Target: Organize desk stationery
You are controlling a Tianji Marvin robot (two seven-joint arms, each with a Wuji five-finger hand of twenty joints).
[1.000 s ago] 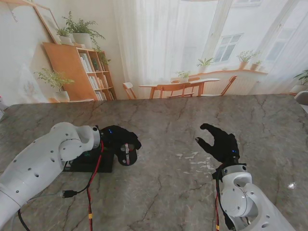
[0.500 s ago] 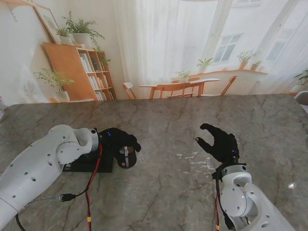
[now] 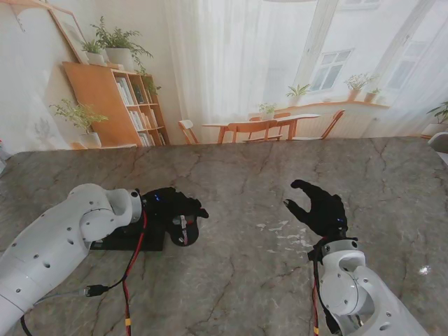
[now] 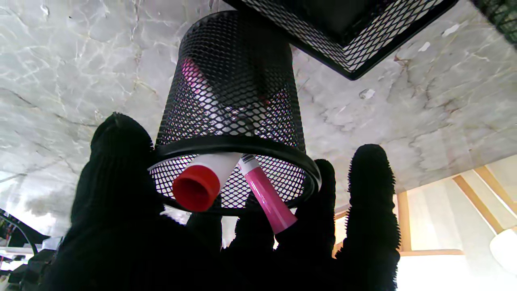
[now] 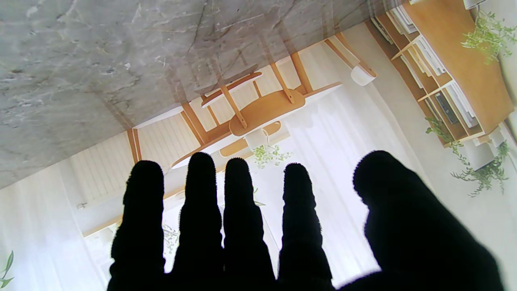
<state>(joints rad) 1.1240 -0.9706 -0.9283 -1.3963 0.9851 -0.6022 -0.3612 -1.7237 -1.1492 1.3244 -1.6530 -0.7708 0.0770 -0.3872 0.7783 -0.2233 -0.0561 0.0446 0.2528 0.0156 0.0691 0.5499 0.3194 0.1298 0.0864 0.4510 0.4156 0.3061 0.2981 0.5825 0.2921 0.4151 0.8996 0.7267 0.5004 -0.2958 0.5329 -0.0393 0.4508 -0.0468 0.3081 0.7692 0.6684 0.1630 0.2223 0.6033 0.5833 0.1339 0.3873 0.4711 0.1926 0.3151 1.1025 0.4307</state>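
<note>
My left hand is opening around the rim of a black mesh pen cup, thumb on one side and fingers on the other. In the left wrist view the pen cup holds a white marker with a red cap and a pink marker, both sticking out past the rim between my left hand's fingers. A black mesh tray lies right beside the cup, with its corner close to the cup wall. My right hand hovers open over the marble table, holding nothing.
Small white scraps lie on the marble in front of my right hand. A red cable and a grey cable hang from my left arm across the table's near left. A small pale speck sits at the far right.
My left hand has shifted the pen cup slightly nearer to me and tilted it more upright beside the tray. The right hand has not moved.
</note>
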